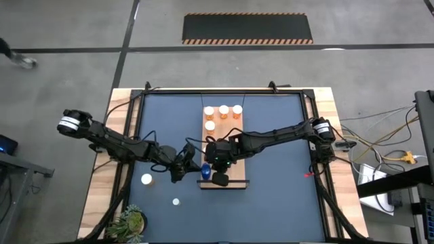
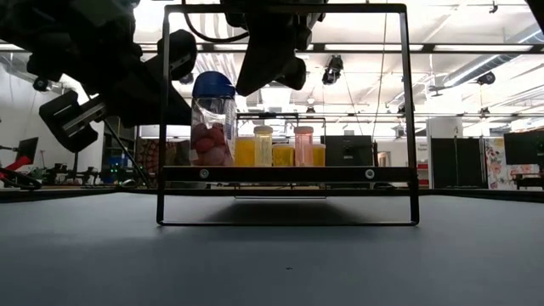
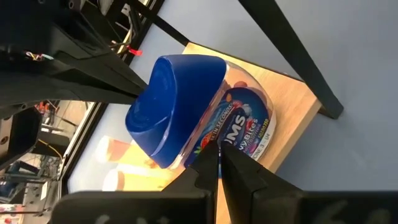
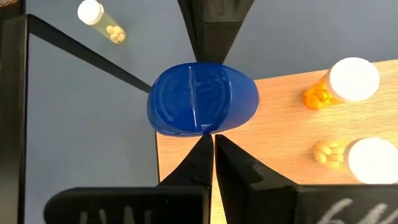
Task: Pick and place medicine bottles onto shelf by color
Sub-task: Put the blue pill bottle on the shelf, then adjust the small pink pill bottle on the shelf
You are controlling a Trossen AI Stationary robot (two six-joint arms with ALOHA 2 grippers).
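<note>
Blue-capped bottle [image 1: 205,169] stands on the shelf [image 1: 239,146] at lower centre of the high view, apart from the orange bottles [image 1: 223,112]. Right gripper [image 4: 205,81] hovers shut just above its cap; the left gripper [image 3: 219,163], pressed together, sits just beside it.

A green plant [image 1: 129,222] sits at the table's near-left corner. A black mat with striped edges [image 1: 247,28] lies on the floor beyond the table. Cables [image 1: 380,146] trail right of the table.

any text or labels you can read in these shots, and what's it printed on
"MS" and "Bites": partial words on the label of the clear blue-capped medicine bottle standing at the corner of the light-brown wooden shelf.
Smaller print lower on that label: too small to read.
Small orange white-capped bottles: no readable label showing.
High and low views: no readable text.
</note>
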